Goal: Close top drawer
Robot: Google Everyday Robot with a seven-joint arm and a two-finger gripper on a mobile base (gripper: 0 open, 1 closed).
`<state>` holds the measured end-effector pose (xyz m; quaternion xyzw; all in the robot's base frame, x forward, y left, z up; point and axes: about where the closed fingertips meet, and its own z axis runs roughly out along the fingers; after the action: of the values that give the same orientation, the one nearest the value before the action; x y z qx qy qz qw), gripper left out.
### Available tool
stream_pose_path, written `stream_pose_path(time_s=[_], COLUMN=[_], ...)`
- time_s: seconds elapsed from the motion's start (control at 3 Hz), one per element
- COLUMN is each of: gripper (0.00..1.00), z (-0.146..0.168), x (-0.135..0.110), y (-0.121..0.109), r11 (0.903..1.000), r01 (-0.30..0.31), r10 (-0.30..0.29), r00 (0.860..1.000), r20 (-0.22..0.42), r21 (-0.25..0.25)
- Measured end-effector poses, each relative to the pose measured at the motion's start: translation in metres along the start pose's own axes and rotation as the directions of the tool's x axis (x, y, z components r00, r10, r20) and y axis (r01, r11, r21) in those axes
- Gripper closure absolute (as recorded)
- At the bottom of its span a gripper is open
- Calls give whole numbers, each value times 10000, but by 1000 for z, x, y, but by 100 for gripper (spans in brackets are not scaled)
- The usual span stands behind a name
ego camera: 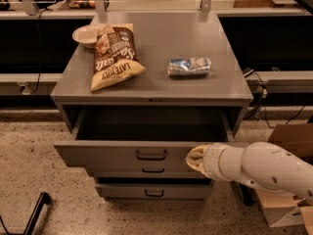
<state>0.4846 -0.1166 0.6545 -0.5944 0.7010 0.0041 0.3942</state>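
Top drawer [110, 154]: stands pulled out of the grey cabinet [161, 40], front face in the lower middle of the frame. Its dark pull handle [151, 154] is at centre. The inside is in shadow; I cannot make out any contents.

My gripper [192, 159]: at the right part of the drawer front, just right of the handle, tan tip pointing left. It lies over the face, and actual contact cannot be confirmed. It is closed, and it shows no hold on anything. My white arm [261, 168] enters from the lower right and covers the right end of the drawer front.

Below: the second drawer [122, 171] shows only a thin strip with its handle under the top front. The bottom drawer [127, 192] juts out a little, and its right end shows below my arm.

On the cabinet top:
- a brown and yellow chip bag [115, 57] at left, lying flat
- a shallow pale bowl [83, 35] at upper left, with the bag's upper corner over its edge
- a crumpled silvery-blue can [189, 66] right of centre, well apart from the bag

Surroundings:
- a cardboard box [293, 138] at the right edge, partly behind my arm and cut off by the frame
- cables [261, 94] hanging beside the cabinet's right side
- a black bar [34, 214] at lower left on the speckled floor [29, 146], cut off at the bottom edge
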Motion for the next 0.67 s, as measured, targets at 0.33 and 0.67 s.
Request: stream_pose_path(time_s=[0.33,0.67], gripper=[100,100], z=[6,4], x=[3,-4], y=[-11,-14], r11=[9998,9995], r01=[-9,-24], r10=[7,23], r00=[10000,10000], r20=[62,46], r21=[222,331])
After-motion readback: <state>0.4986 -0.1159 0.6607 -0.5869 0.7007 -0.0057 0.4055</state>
